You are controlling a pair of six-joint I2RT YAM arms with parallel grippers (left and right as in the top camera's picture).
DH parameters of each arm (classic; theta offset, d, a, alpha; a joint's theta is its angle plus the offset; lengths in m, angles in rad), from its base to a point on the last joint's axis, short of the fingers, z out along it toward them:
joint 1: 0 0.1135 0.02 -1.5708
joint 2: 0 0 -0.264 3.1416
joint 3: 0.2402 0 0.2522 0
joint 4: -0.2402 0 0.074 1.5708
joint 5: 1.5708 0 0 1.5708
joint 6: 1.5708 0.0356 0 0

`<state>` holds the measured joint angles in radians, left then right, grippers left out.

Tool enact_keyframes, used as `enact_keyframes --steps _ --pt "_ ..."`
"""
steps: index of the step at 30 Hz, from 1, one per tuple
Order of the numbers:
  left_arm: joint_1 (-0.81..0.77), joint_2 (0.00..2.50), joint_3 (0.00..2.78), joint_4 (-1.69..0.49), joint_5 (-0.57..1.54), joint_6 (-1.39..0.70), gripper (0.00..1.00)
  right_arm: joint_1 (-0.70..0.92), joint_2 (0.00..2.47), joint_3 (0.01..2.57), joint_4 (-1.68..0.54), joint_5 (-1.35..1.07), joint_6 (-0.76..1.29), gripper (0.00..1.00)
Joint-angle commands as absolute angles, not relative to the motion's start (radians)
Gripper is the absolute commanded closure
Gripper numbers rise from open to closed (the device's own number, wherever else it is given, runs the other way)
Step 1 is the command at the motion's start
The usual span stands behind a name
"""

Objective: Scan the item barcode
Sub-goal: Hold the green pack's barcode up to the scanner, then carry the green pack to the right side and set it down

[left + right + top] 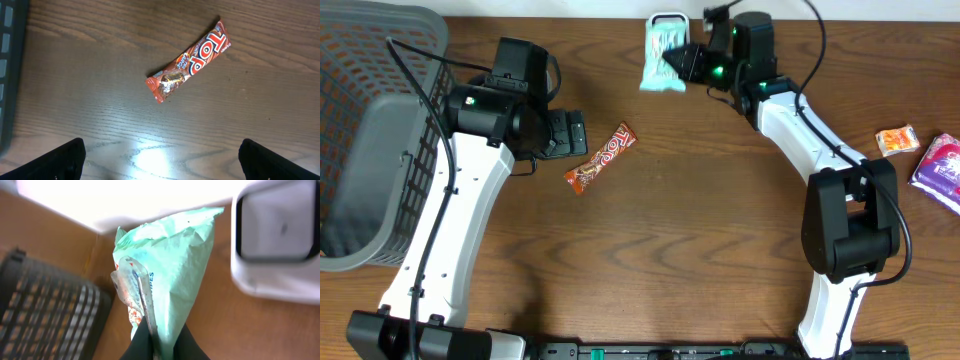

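table: wood, sl. sheen | candy bar: glossy wrap | green pack: crinkly plas. film | basket: matt plas.

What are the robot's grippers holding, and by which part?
The right gripper pinches a green packet by one edge; the open left gripper holds nothing.

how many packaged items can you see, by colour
mint green pack: 1
red candy bar: 1
orange packet: 1
purple packet: 1
total: 4
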<state>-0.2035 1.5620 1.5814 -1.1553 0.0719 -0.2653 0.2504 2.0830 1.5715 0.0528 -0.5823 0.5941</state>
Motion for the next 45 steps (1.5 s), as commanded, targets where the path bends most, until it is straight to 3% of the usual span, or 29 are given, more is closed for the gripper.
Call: enact_keyframes --steps 1,9,21,33,36,39,45 --pt "-0.199 1.564 1.576 -1.159 0.062 -0.271 0.02 0.257 2.092 1.575 0.093 -0.452 0.606 0.99" --pt "-0.199 1.564 1.576 -1.159 0.062 -0.271 0.02 0.253 2.142 1.602 0.272 -0.362 0.681 0.99" --pt "-0.199 1.564 1.576 -1.159 0.062 -0.271 0.02 0.247 2.361 1.868 0.181 -0.404 0.729 0.99" --pt "-0.199 1.564 1.576 -1.159 0.062 -0.271 0.02 0.156 2.367 2.016 0.088 -0.566 0.762 0.99" --pt "-0.199 1.564 1.576 -1.159 0.062 -0.271 0.02 0.094 2.362 2.093 -0.046 -0.591 0.754 0.99" --pt "-0.199 1.564 1.576 -1.159 0.062 -0.271 0.02 0.03 2.348 2.167 -0.272 -0.582 0.622 0.99" --pt "-0.199 1.564 1.576 -1.159 0.063 -0.271 0.02 -0.114 2.282 2.241 -0.69 -0.381 0.433 0.99"
